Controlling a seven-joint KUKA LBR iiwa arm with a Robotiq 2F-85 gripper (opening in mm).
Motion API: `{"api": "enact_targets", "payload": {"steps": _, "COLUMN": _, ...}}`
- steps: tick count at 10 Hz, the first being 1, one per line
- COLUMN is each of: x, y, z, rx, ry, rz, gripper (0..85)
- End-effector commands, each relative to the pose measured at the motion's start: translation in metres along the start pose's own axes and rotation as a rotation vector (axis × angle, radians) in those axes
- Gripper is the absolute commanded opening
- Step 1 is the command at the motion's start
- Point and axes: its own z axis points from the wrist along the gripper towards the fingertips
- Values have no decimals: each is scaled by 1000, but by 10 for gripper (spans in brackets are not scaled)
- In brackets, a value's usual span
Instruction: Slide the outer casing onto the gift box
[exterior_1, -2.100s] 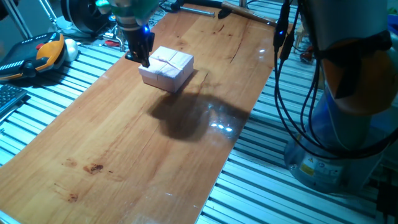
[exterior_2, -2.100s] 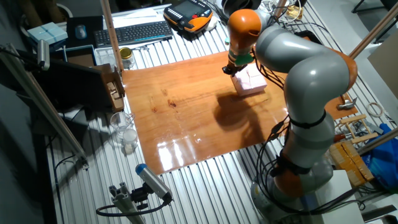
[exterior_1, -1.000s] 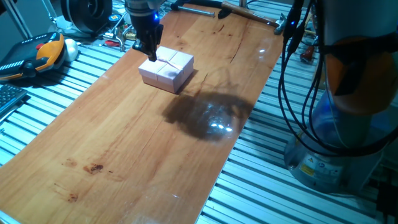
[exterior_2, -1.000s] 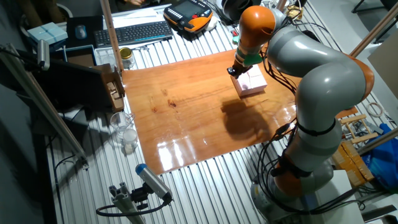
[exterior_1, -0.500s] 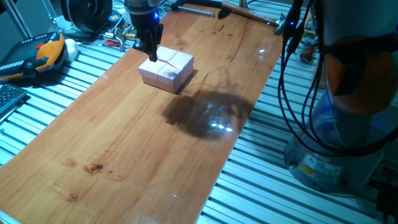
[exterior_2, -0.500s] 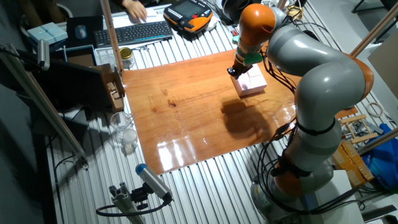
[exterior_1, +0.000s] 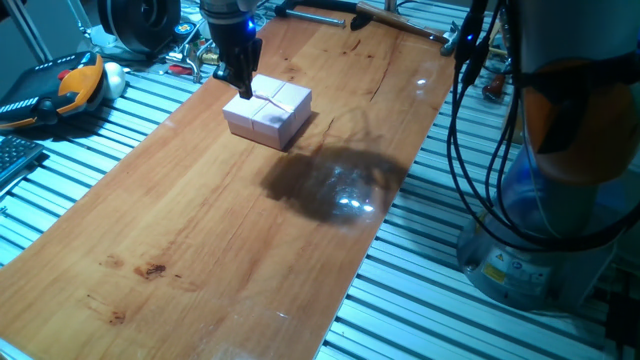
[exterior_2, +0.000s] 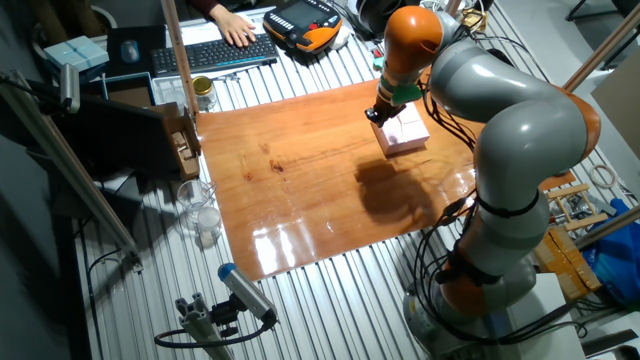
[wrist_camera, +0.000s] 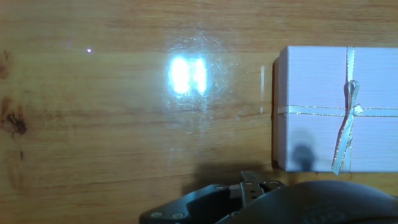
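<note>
Outer casing (exterior_1: 268, 109): pale pink ribbed cardboard square, cream ribbon cross, near far corner of glossy wooden desk (exterior_1: 220, 240). Claw (exterior_1: 238, 84) hovering well above it; fully shut.

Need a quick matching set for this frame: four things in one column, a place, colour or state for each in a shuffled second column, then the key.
Things:
1. outer casing
2. pincer
3. table
4. ribbon

Descriptions:
A. glossy wood with a glare patch
B. cream, crossed and tied in a small bow
C. pale pink, lying flat near the far end of the table
D. dark, hovering well above the casing and table

Pairs: 1-C, 2-D, 3-A, 4-B
</note>
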Motion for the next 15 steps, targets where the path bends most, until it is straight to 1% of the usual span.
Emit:
{"api": "enact_targets", "payload": {"steps": 1, "x": 0, "y": 0, "z": 0, "rx": 0, "ry": 0, "rz": 0, "gripper": 0}}
{"api": "enact_targets", "payload": {"steps": 3, "x": 0, "y": 0, "z": 0, "rx": 5, "ry": -3, "rz": -3, "gripper": 0}}
{"api": "enact_targets", "payload": {"steps": 5, "x": 0, "y": 0, "z": 0, "rx": 16, "ry": -10, "rz": -8, "gripper": 0}}
{"api": "enact_targets", "payload": {"steps": 15, "x": -1, "y": -1, "z": 1, "rx": 28, "ry": -16, "rz": -10, "gripper": 0}}
